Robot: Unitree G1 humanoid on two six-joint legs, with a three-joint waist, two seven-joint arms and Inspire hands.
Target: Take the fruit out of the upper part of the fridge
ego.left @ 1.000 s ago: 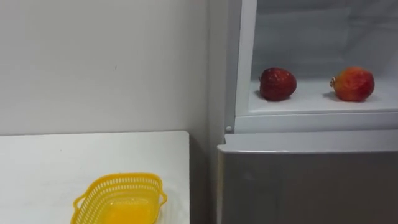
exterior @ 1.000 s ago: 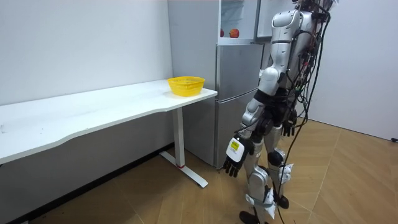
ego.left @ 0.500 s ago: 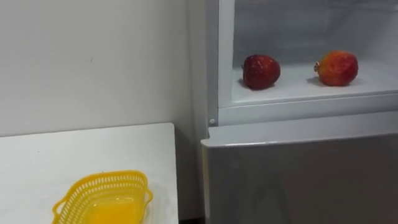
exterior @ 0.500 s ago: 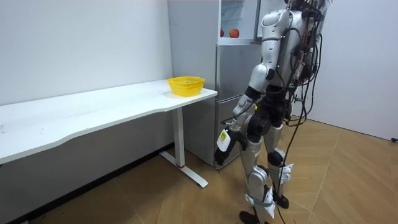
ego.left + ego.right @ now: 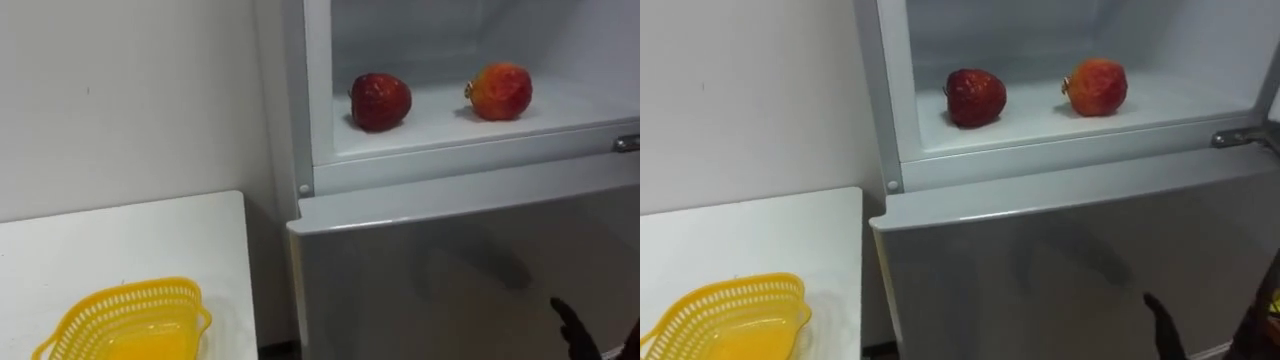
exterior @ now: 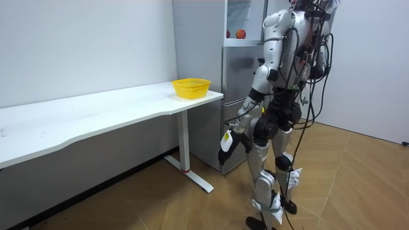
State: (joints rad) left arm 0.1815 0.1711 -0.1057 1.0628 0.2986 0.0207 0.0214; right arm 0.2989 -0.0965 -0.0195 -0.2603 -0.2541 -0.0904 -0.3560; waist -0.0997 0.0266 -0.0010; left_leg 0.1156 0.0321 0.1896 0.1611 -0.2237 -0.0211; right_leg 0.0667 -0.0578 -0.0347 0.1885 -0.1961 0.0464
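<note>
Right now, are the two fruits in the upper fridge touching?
Apart. The left eye view shows bare shelf between the dark red fruit and the orange-red fruit.

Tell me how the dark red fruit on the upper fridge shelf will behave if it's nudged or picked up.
The dark red fruit is rounded and sits loose on the smooth white shelf, so a nudge would probably roll it. Its glossy skin may be slippery. It looks firm enough to keep its shape.

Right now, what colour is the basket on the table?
Yellow basket, clearest in the left eye view.
</note>
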